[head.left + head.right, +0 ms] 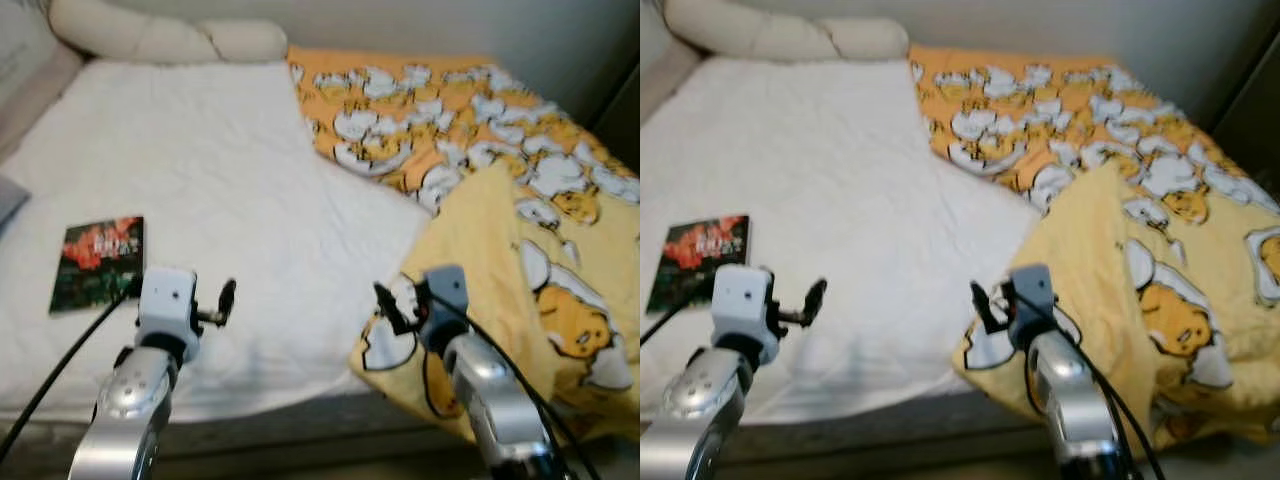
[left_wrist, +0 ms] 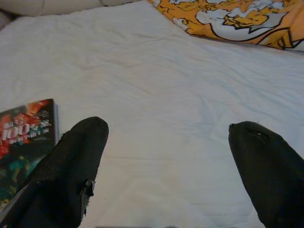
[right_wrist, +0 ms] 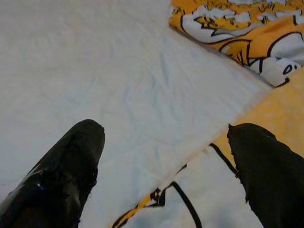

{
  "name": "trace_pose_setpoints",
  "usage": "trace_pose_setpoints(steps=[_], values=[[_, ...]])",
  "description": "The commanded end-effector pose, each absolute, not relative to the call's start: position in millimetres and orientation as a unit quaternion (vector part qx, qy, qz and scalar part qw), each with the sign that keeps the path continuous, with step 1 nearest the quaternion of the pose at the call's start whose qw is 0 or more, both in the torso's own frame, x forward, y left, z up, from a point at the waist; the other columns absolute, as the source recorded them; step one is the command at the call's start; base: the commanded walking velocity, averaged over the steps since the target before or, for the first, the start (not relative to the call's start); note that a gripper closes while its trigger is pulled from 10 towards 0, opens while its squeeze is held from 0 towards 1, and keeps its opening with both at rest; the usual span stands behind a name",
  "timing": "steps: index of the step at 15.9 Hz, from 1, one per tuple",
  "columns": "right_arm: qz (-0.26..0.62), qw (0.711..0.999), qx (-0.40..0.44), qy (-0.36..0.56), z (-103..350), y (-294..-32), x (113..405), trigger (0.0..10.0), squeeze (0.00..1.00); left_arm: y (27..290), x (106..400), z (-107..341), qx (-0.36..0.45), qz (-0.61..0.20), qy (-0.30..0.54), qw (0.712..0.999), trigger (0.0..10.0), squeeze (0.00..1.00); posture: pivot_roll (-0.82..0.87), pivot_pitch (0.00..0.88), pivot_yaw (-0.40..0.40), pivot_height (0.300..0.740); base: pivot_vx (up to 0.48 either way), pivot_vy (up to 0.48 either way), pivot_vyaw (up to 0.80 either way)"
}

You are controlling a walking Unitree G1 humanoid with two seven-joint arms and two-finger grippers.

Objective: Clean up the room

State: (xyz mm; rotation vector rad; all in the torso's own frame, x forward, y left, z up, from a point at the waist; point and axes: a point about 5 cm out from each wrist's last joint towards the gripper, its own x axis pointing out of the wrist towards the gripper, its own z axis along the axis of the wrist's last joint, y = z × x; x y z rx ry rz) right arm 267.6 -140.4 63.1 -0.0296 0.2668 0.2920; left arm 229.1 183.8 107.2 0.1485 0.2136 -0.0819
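Hovering over the white bed, both grippers had fingers spread: the left gripper beside the book, the right gripper at the yellow blanket edge.

Your two arms come up from the bottom of the head view — rounded silver metal shells, glossy, catching the light. Left arm ends in a pale, boxy wrist block, lower left of frame; a thin black cable trails from it toward the bottom-left corner. Right arm, lower right, carries a grey-blue wrist block with looped black cables. In both wrist views your fingers look matte black, thick, round-tipped.
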Motion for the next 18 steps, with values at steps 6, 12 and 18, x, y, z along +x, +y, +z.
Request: trace_pose_setpoints(steps=[6,12,18], values=[[0.112,0.978,-0.006,0.175,62,-155,271,10.0,1.00,174,224,104,0.093,-0.075,0.107,0.987,10.0,0.00,0.05,0.000,-0.073,0.740,0.000,0.000,0.00],[0.148,0.949,-0.011,0.279,40,-139,310,10.0,1.00,172,212,111,0.172,-0.192,0.120,0.959,10.0,0.00,0.09,0.000,-0.077,0.740,0.000,0.000,0.00],[0.135,0.930,-0.057,0.338,23,-129,324,10.0,0.00,183,194,130,0.208,-0.253,0.142,0.934,10.0,0.00,0.20,0.195,-0.054,0.740,0.000,0.000,0.00]])
